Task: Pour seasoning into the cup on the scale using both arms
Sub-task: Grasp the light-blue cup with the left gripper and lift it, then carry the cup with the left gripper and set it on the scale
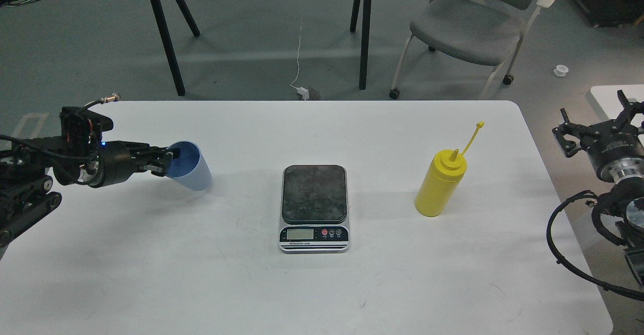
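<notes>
Left arm reaching in from left edge, forearm roughly horizontal, left gripper (pixel 163 163) pointing right, fingers closed over rim of tilted cup (pixel 191 170). Blue LED lit on wrist. Right arm at right edge, off the table, wrist ring visible, right gripper (pixel 598 126) raised, fingers spread apart, holding nothing. Cables looping below right wrist.

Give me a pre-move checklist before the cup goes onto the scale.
1. Left gripper closed on the cup rim: ok.
2. Cup upright: not ok, it is tilted.
3. Scale plate bare: ok.
4. Scale display reading: cannot tell, too small.
5. Yellow bottle upright, clear of the scale: ok.
6. Right gripper away from the bottle, off the table edge: ok; open.
</notes>
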`<action>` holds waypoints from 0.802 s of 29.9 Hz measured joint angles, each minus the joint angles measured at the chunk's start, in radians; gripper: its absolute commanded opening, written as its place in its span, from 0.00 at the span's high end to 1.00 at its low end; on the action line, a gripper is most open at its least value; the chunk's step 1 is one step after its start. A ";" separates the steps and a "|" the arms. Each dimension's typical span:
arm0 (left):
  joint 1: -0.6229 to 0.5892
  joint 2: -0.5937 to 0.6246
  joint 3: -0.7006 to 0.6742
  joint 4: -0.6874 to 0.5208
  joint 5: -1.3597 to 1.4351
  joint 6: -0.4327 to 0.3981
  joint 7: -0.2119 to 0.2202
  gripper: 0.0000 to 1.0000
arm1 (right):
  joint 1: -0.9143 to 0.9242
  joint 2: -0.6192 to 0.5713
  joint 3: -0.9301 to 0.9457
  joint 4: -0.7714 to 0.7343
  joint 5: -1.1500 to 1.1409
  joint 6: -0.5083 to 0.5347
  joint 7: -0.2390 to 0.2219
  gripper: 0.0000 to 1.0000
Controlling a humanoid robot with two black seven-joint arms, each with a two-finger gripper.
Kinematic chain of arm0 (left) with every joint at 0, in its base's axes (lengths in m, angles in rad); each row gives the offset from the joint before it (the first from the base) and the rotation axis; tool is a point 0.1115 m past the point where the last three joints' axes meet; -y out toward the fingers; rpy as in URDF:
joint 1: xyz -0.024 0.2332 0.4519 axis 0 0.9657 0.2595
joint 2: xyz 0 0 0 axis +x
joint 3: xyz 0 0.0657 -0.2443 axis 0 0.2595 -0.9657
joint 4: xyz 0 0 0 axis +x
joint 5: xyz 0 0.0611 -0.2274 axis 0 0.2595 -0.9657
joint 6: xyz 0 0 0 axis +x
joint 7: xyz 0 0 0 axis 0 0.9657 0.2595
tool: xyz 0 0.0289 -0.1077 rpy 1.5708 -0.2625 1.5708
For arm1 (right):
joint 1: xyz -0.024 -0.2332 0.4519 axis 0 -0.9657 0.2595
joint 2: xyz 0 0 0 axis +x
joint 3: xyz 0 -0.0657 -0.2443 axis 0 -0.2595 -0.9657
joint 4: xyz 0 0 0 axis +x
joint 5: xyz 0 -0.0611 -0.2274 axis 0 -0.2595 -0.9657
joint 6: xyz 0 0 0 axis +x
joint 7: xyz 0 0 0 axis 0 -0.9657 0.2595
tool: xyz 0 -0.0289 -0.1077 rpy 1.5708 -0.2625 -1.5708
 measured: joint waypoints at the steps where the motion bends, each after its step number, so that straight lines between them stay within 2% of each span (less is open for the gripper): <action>1: -0.031 0.000 0.000 -0.025 -0.004 -0.031 0.000 0.99 | -0.001 -0.004 0.002 0.000 0.000 0.000 0.001 0.00; 5: -0.158 -0.021 0.000 -0.118 0.000 -0.151 0.000 0.98 | -0.008 -0.020 0.007 0.001 0.000 0.000 0.004 0.00; 10: -0.272 -0.180 0.037 -0.181 0.098 -0.251 0.002 0.98 | -0.010 -0.031 0.009 0.002 0.000 0.000 0.004 0.00; 14: -0.294 -0.307 0.090 -0.178 0.144 -0.275 0.011 0.97 | -0.013 -0.036 0.019 0.002 0.000 0.000 0.004 0.00; 16: -0.295 -0.353 0.118 -0.161 0.148 -0.277 0.031 0.97 | -0.015 -0.036 0.027 0.002 0.000 0.000 0.004 0.00; 19: -0.289 -0.387 0.143 -0.128 0.149 -0.277 0.059 0.97 | -0.017 -0.037 0.038 0.001 0.000 0.000 0.004 0.00; 24: -0.282 -0.408 0.150 -0.104 0.148 -0.277 0.065 0.95 | -0.019 -0.038 0.048 0.002 0.000 0.000 0.004 0.00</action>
